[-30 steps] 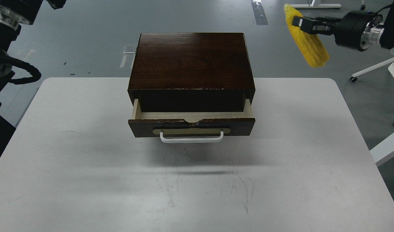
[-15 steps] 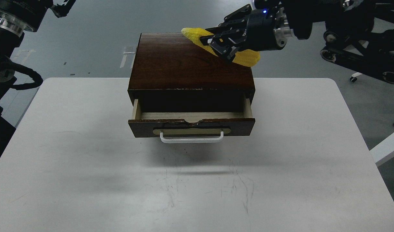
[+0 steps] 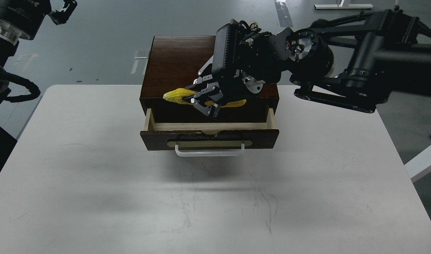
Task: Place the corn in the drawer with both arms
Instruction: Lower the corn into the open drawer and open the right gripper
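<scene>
The dark brown wooden box (image 3: 176, 63) stands at the back middle of the white table. Its drawer (image 3: 209, 137) is pulled part way open, with white bar handle and pale wood interior showing. My right gripper (image 3: 204, 100) is shut on the yellow corn (image 3: 176, 95). It holds the cob lying sideways, tip to the left, just above the open drawer at the box's front edge. My left gripper (image 3: 63, 10) is at the top left, far from the box and off the table; its fingers are out of view.
The white table (image 3: 95, 169) spreads in front of and beside the box. My right arm (image 3: 360, 70) reaches in from the right over the box's right rear. White furniture legs (image 3: 409, 74) stand on the floor at the right.
My right arm has swung left and down with the corn, from high at the right, over the box top, to just above the open drawer. The left arm has barely moved.
</scene>
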